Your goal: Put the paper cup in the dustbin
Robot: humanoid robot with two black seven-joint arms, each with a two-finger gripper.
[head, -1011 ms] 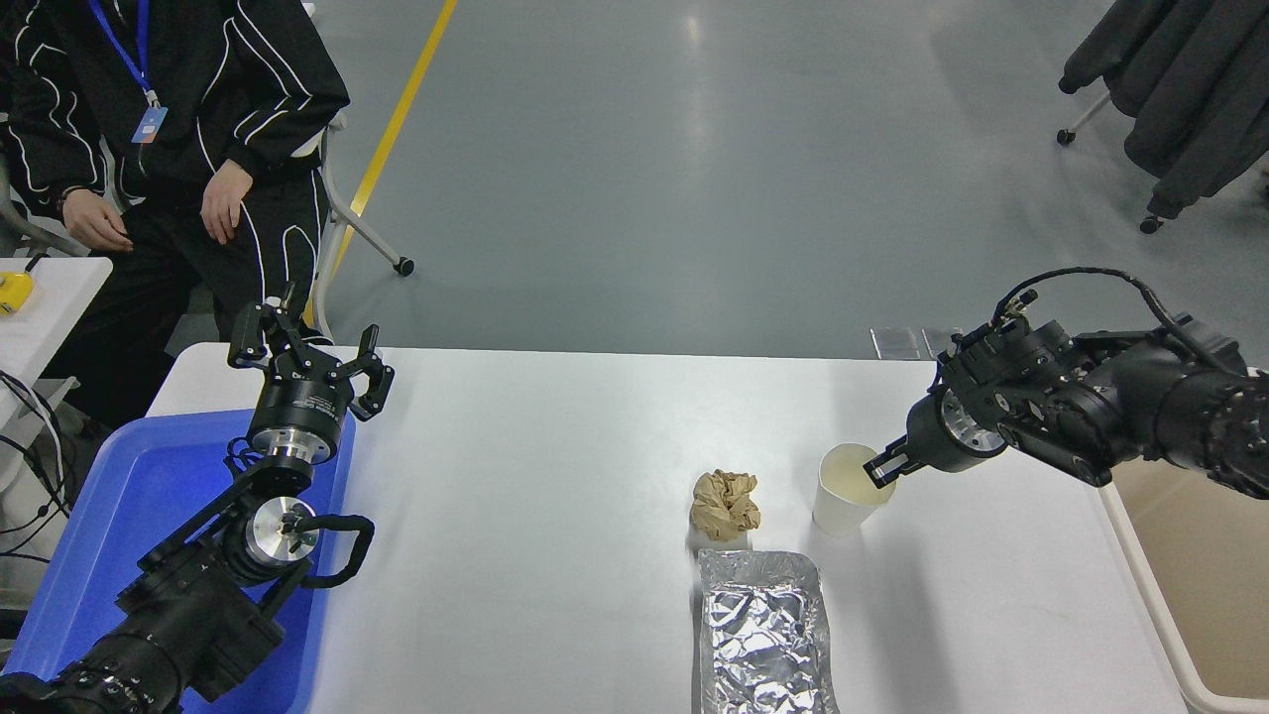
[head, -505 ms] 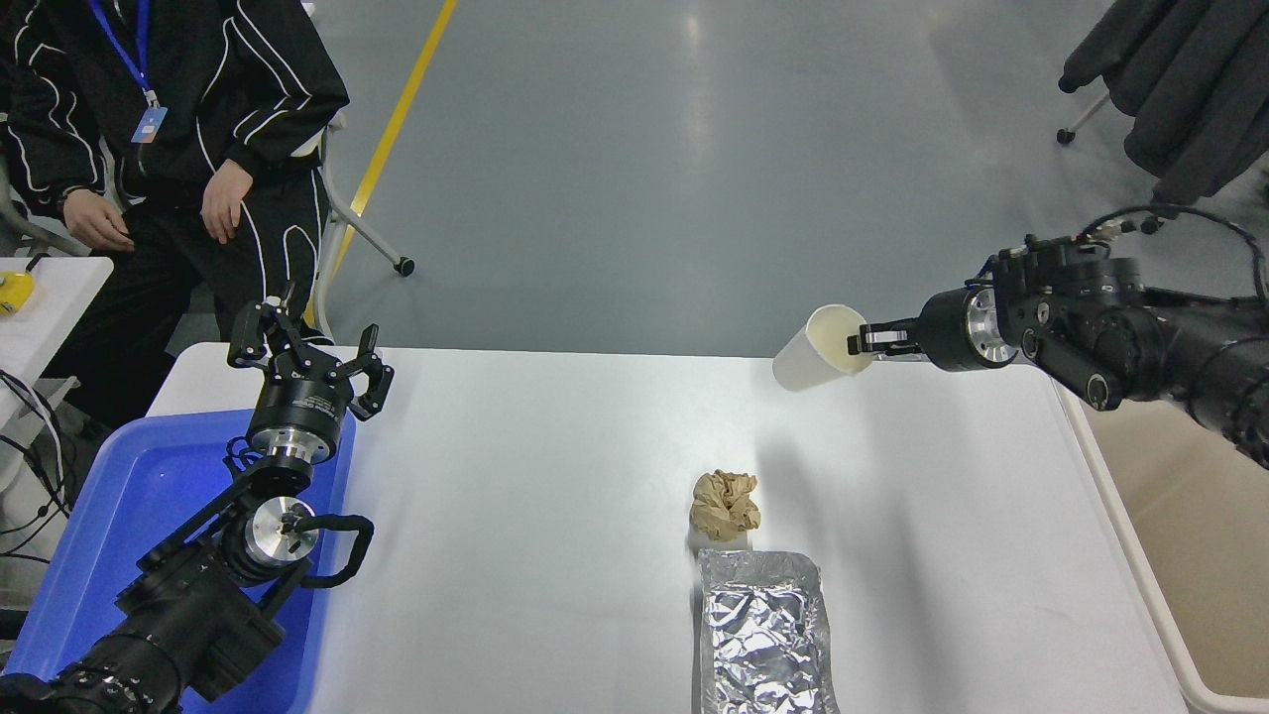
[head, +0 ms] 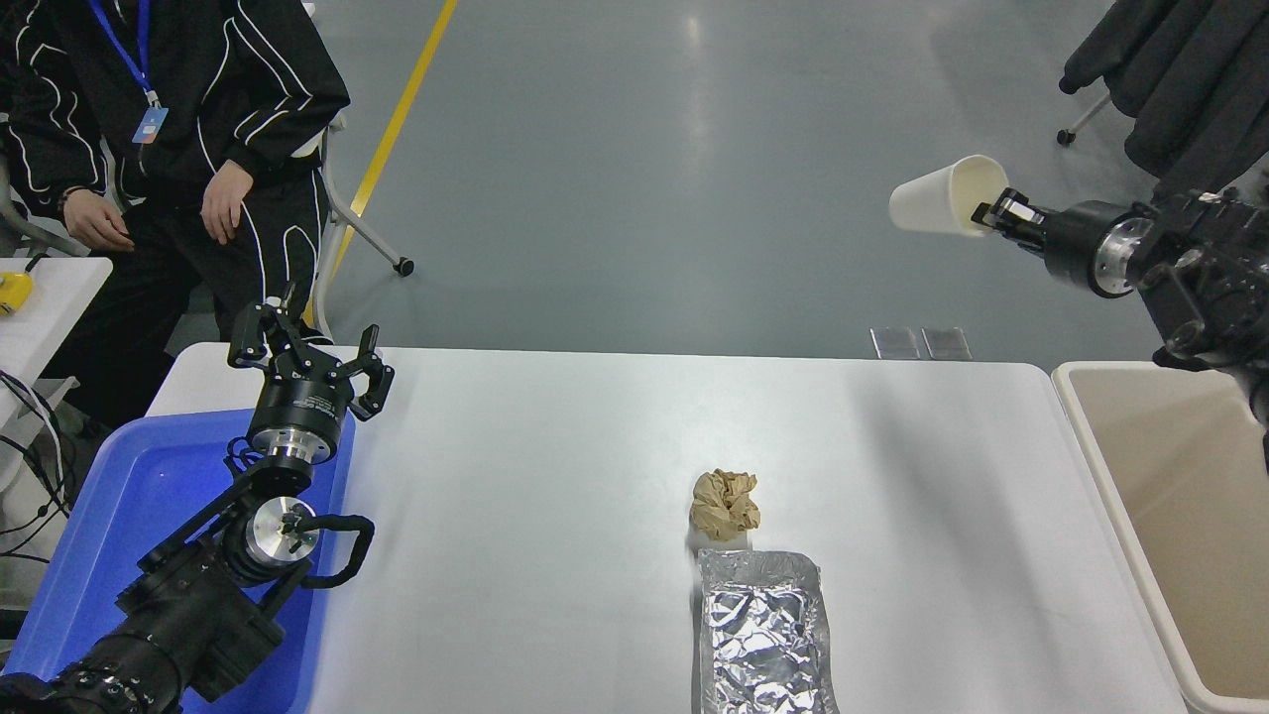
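Observation:
My right gripper (head: pixel 994 211) is shut on the rim of the white paper cup (head: pixel 937 204). It holds the cup high in the air beyond the table's far right corner, tipped on its side with the open mouth toward the gripper. The beige dustbin (head: pixel 1091 436) stands off the table's right edge, below and to the right of the cup. My left gripper (head: pixel 305 342) is open and parked at the lower left, above the blue tray.
A crumpled brown paper ball (head: pixel 725 504) and a silver foil tray (head: pixel 763 635) lie on the white table (head: pixel 555 476) near its front middle. A blue plastic tray (head: pixel 109 516) sits at the left. A person (head: pixel 169 109) sits at the far left.
My right gripper has lifted the paper cup off the table, first up and back, then higher and to the right toward the dustbin. The cup has tipped onto its side. The left arm has not moved.

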